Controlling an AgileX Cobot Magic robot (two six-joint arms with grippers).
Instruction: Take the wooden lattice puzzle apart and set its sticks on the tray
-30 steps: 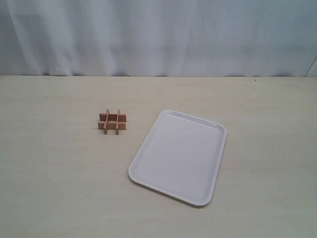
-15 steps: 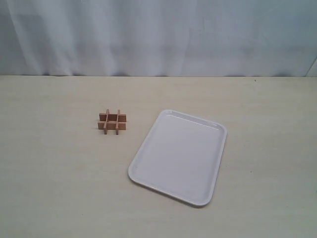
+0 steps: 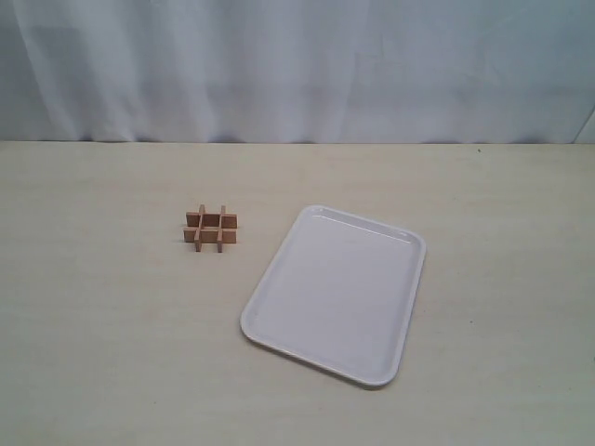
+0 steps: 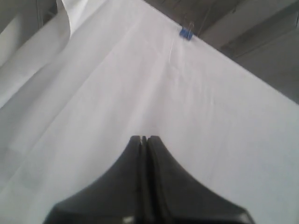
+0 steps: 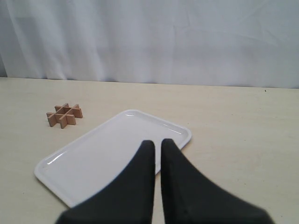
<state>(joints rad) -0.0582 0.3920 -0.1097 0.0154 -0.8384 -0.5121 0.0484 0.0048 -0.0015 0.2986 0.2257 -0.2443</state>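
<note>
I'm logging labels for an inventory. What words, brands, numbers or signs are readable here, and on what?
No text can be read in any view.
wooden lattice puzzle: bare wood, no marking.
tray: plain white, no brand or number visible.
blue clip on the white cloth: too small to show any print.

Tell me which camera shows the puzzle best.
The exterior view: it looks down on the puzzle, so its crossed grid and open cells read clearly. The right wrist view also shows it, past the tray, but from a lower angle that flattens the grid. The left wrist view shows mostly white cloth.
</note>
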